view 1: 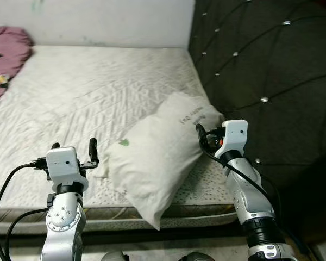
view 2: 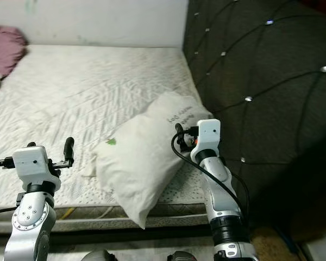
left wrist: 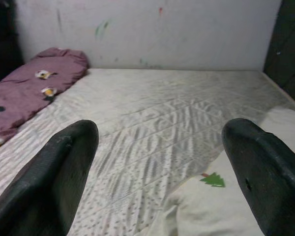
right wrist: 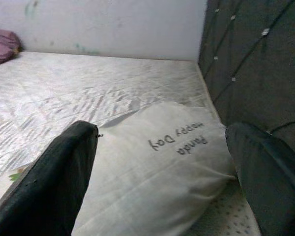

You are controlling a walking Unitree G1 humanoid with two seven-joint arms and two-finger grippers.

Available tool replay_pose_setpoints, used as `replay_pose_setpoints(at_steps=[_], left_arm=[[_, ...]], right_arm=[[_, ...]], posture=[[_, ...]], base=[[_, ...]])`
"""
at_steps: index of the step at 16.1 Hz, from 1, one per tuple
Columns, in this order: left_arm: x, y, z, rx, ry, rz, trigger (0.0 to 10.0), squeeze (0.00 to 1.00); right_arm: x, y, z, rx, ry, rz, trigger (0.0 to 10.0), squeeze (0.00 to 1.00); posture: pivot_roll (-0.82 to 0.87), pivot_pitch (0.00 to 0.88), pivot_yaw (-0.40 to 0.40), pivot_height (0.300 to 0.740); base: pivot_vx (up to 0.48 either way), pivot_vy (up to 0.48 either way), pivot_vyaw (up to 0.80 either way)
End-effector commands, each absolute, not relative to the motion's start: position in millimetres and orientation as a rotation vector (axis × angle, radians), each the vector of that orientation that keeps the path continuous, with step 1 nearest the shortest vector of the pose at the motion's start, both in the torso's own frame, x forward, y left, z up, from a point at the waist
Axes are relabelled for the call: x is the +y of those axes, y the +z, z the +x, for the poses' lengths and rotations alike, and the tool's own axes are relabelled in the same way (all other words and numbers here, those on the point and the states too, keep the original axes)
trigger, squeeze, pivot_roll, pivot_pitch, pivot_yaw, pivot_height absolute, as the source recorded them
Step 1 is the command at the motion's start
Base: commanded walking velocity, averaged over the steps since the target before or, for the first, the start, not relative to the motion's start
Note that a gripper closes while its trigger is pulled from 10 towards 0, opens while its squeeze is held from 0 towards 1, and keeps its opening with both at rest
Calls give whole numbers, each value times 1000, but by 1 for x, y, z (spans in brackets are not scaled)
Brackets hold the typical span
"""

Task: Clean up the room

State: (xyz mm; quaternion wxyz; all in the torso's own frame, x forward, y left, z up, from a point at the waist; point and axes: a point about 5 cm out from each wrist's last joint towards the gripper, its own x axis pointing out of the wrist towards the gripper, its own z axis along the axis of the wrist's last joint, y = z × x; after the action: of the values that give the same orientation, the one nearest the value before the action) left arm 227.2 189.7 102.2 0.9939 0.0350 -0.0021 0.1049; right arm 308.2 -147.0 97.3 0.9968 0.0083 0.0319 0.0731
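A white pillow [view 1: 157, 157] with a small green tree print and dark lettering lies slanted on the near right part of the mattress [view 1: 98, 87], one corner hanging over the front edge. My left gripper [view 1: 74, 147] is open just to the left of the pillow's near side, above the mattress edge. In the left wrist view the tree print [left wrist: 214, 180] lies just ahead, close to one finger. My right gripper [view 1: 204, 136] is open at the pillow's right end, close to the headboard. The right wrist view has the pillow [right wrist: 157, 167] between and beyond the two fingers.
A black tufted headboard [view 1: 261, 65] runs along the bed's right side. A purple blanket [view 1: 5, 54] with small patterns lies at the far left of the mattress. A pale wall [view 1: 108, 22] stands behind the bed.
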Motion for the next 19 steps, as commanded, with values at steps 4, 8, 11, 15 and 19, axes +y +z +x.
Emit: replay_pose_setpoints(at_steps=[4,8,11,15,19], left_arm=[[191,105,230,-11,214,91,10000,0],[191,107,232,-23,212,79,10000,0],[191,110,233,-43,202,76,10000,0],[191,112,235,-53,197,71,10000,0],[189,110,235,-57,192,64,10000,0]], right_arm=[[-146,100,310,56,148,16,10000,0],[-144,100,311,53,155,20,10000,0],[-144,101,312,50,154,17,10000,0],[-144,102,315,50,156,5,10000,0],[-141,100,314,52,172,-2,10000,0]], posture=[[-11,0,-38,678],[-9,0,-41,678],[-11,0,-42,678],[-12,0,-44,678],[-8,0,-45,678]], base=[[0,0,0],[0,0,0],[0,0,0],[324,0,0],[341,0,0]])
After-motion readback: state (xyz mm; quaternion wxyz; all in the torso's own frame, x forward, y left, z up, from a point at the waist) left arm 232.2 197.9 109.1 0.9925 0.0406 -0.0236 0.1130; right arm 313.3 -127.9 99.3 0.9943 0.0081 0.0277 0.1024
